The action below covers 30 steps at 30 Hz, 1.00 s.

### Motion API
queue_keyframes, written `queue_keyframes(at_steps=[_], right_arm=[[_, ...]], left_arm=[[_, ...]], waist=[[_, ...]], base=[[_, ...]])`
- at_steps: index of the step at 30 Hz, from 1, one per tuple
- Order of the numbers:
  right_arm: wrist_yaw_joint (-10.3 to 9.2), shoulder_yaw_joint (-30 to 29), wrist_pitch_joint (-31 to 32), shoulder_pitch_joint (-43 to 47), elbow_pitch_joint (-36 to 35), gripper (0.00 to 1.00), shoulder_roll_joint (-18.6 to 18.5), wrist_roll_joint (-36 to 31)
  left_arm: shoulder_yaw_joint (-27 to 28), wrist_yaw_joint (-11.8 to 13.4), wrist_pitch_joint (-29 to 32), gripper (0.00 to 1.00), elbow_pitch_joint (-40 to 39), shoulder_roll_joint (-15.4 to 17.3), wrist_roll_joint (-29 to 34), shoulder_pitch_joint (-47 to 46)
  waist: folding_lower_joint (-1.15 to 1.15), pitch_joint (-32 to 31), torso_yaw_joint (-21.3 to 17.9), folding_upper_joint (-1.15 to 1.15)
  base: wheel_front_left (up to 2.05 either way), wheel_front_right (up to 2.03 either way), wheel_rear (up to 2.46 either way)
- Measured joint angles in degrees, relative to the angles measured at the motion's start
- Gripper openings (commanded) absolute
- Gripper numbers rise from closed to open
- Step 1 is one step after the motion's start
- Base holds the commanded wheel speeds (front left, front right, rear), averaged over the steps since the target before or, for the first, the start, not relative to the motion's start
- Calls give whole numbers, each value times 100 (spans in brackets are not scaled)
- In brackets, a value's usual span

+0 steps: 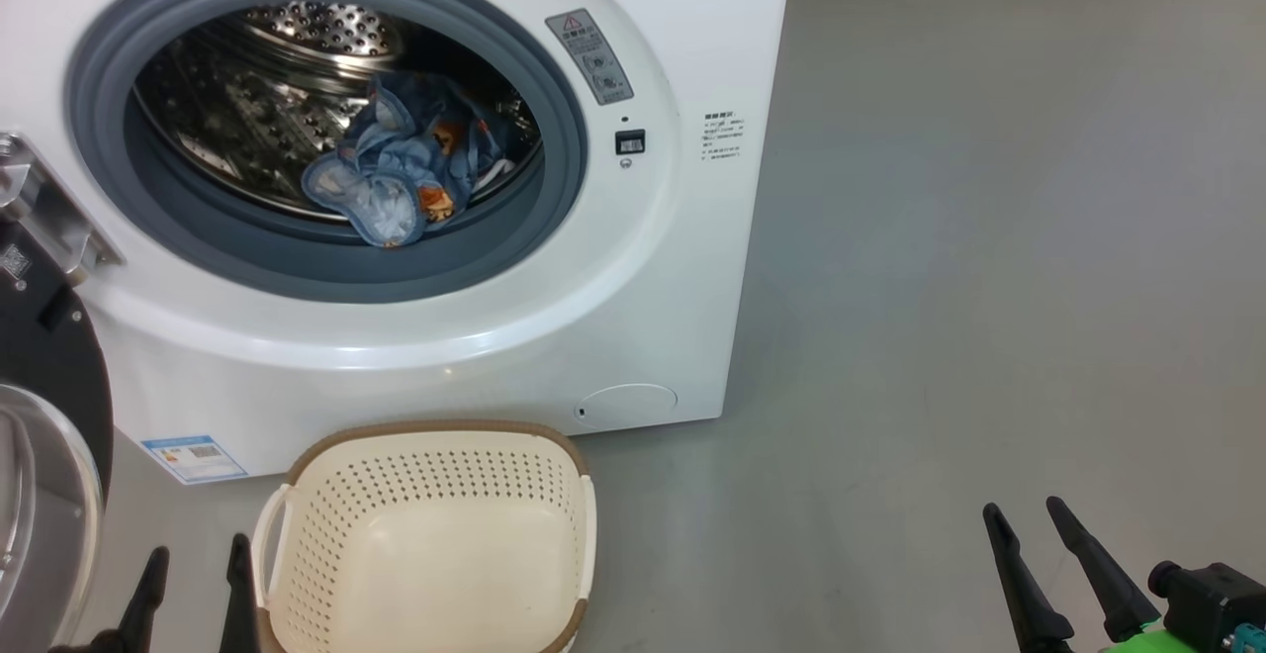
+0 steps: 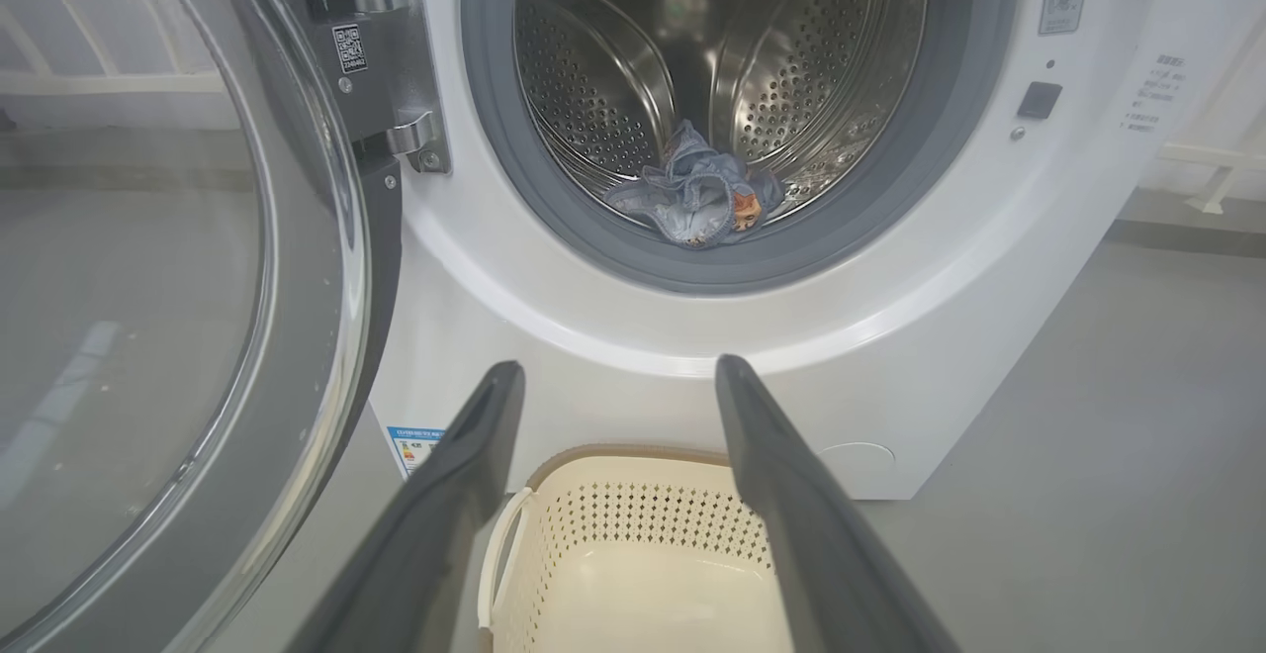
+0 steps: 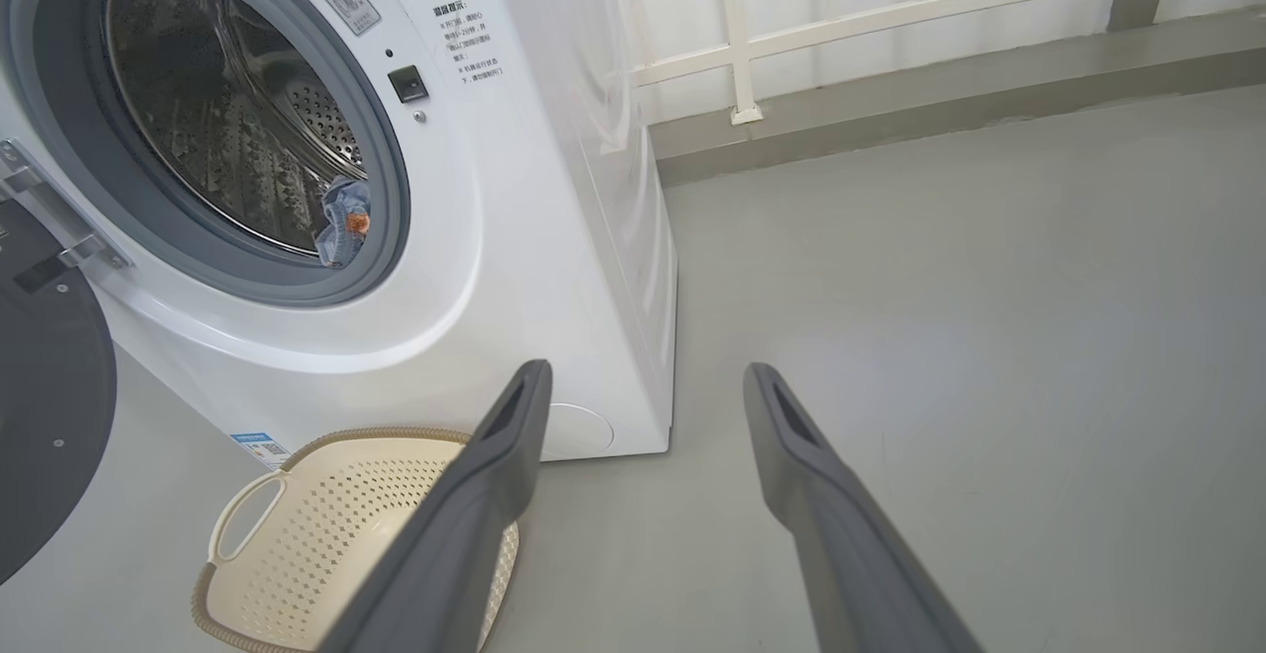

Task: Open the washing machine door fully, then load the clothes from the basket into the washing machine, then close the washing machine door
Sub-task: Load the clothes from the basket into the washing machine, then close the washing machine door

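1. Floor (image 1: 989, 237): smooth matte grey, running right & far of the machine and carrying everything here.
2. Washing machine (image 1: 593, 317) is standing on it at far left, w/ its white front facing the robot. A blue label sticker (image 1: 193, 457) is showing low on the left and a round flap (image 1: 626, 403) low on the right.
3. Washing machine door (image 1: 54, 376) is hanging swung open to the left on a steel hinge (image 1: 49, 208). Its glass porthole is taking up the left of the left wrist view.
4. Clothes (image 1: 396, 168) are lying bunched in the steel drum (image 1: 247, 119), at its near lip just behind the grey gasket (image 1: 336, 267). Blue fabric w/ orange print.
5. Basket (image 1: 435, 427) is sitting on the floor just in front of the machine, below the opening, its bare cream bottom showing.
6. Left gripper (image 1: 198, 546) is hovering near-left, just beside the basket's left handle. Fingers are standing spread apart, gripping nothing.
7. Right gripper (image 1: 1024, 507) is hovering near-right over bare floor, well apart from the basket. Fingers are standing spread too, gripping nothing.
8. Room, per right wrist view: a white railing (image 3: 890, 10) and a grey kerb (image 3: 940, 109) are running along the far edge, right of the machine.
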Motion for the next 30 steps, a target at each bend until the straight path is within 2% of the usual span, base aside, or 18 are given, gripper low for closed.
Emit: queue_keyframes(at_steps=[30], right_arm=[[0,-42,0,96,-25,100,15,0]], left_arm=[[11,0,0,100,-94,-65,-1,172]], waist=[[0,-91,-9,0]], base=[[0,0,0]])
